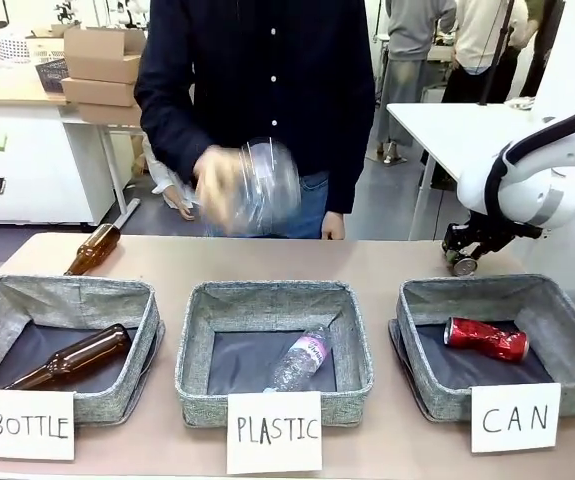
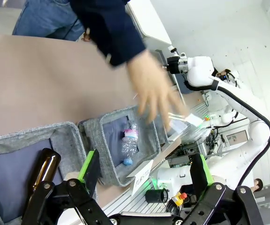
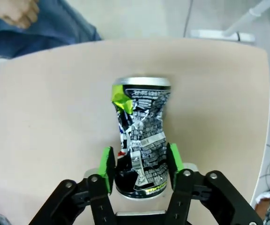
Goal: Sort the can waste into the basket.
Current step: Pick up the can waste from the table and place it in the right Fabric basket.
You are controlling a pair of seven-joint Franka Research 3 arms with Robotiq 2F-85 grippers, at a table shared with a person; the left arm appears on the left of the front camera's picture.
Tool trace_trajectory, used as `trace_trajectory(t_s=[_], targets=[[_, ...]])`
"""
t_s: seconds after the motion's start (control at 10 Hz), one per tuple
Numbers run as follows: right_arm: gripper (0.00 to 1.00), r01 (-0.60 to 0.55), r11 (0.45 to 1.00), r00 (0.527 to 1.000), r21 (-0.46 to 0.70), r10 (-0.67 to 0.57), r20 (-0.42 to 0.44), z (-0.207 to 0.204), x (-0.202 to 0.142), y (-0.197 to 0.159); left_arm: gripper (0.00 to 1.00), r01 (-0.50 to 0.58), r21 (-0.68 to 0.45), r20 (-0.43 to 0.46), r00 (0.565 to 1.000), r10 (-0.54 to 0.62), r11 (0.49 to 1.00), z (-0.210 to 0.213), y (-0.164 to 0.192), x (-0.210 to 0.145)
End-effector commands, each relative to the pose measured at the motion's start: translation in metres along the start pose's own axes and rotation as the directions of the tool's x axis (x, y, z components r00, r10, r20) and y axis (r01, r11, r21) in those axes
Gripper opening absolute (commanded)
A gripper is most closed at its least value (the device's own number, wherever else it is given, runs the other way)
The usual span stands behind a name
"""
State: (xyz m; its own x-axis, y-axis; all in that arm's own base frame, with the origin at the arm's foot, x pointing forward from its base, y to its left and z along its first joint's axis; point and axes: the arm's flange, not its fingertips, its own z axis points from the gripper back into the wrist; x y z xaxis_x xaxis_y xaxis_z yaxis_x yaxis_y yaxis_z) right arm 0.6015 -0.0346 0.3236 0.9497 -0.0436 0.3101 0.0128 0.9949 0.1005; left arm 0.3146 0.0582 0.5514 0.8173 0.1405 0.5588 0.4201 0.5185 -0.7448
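**Right gripper on dark can, red can already in CAN basket**

Three grey baskets in a row: BOTTLE (image 1: pixel 67 300), PLASTIC (image 1: pixel 272 300), CAN basket (image 1: pixel 567 330) on the right. Person (image 1: pixel 267 80) stands at the far edge, directly behind the PLASTIC one, hand (image 1: pixel 217 185) holding a clear plastic bottle (image 1: pixel 267 185) in the air, motion-blurred.

Counts: cans 2, brown bottles 2, clear plastic bottles 2.
- Red can (image 1: pixel 486 339) lies dented inside the CAN basket.
- Dark can (image 3: pixel 142 138), crumpled, sits between the right gripper (image 3: pixel 141 168) pads, both green pads pressed on its sides, over bare tabletop.
- One brown bottle (image 1: pixel 72 357) in BOTTLE, another (image 1: pixel 93 249) loose on the table behind it.
- One plastic bottle (image 1: pixel 300 358) in PLASTIC.

Left gripper (image 2: pixel 144 176) spread wide, nothing between the fingers.

In the front view the right gripper is plainly visible behind the CAN basket; dark can's round silver end visible there.
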Motion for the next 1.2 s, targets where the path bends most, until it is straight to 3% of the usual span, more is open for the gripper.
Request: trace_trajectory(t_s=[0.0,0.1,0.2,0.6,0.9,1.1], targets=[[0.0,-0.032,0.999,0.999,0.014,0.032,-0.015,-0.003,-0.001,-0.003,1.0,0.015,-0.006,-0.004,1.0,-0.015,1.0,0.001,-0.001,0.0],[0.04,-0.032,0.999,0.999,0.014,0.032,-0.024,-0.003,-0.001,-0.004,1.0,0.015,-0.006,-0.004,1.0,-0.015,1.0,0.001,-0.001,0.0],[0.0,-0.031,0.999,0.999,0.013,0.031,-0.029,-0.004,-0.001,-0.004,1.0,0.015,-0.006,-0.004,1.0,-0.015,1.0,0.001,-0.001,0.0],[0.0,-0.014,0.999,1.0,0.037,0.014,-0.004,0.006,-0.003,-0.002,1.0,0.015,-0.006,-0.004,1.0,-0.015,1.0,0.001,-0.001,0.0],[0.0,-0.126,0.97,0.98,0.21,0.089,0.177,0.083,-0.017,0.025,1.0,0.015,-0.006,-0.004,1.0,-0.015,1.0,0.001,-0.001,0.0],[0.0,-0.215,0.928,0.965,0.305,0.154,0.212,0.131,-0.032,0.043,1.0,0.015,-0.006,-0.004,1.0,-0.015,1.0,0.001,-0.001,0.0]])
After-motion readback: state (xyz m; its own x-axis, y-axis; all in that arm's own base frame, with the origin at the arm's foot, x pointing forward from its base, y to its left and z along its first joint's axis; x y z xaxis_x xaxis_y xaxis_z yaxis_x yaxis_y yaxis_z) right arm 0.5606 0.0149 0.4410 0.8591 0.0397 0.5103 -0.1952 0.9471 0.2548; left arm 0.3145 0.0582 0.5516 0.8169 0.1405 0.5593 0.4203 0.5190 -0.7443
